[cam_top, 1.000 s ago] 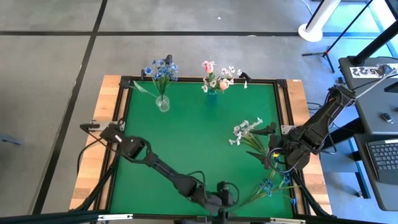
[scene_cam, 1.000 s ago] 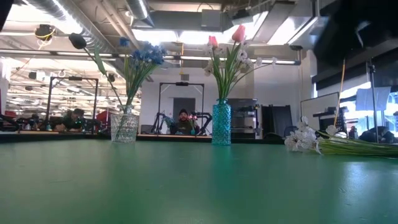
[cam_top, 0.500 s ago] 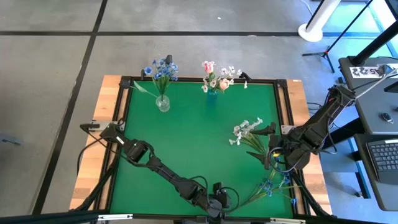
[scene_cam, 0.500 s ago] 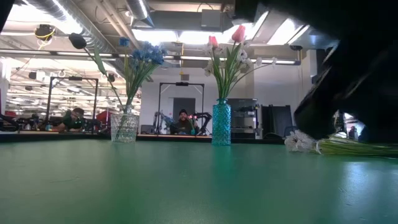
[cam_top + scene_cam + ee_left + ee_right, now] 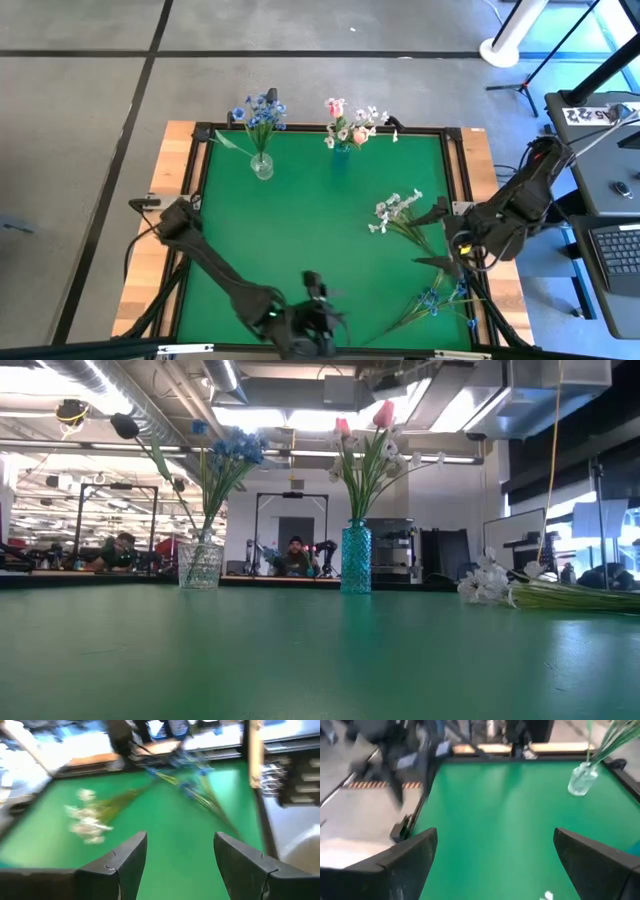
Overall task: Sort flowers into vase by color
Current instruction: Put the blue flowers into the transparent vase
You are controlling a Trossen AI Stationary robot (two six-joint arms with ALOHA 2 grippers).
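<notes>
Ahead of left fingers, white flowers, untouched, apart

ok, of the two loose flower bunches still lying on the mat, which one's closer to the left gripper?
The blue-flowered bunch at the near right corner. The white spray lies farther up the mat, nearer the right arm. The left gripper sits at the near edge.

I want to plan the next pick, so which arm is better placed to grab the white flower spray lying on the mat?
Probably the right: its open gripper hovers right beside the white flower spray, while the left gripper sits farther off near the table's front edge.
</notes>
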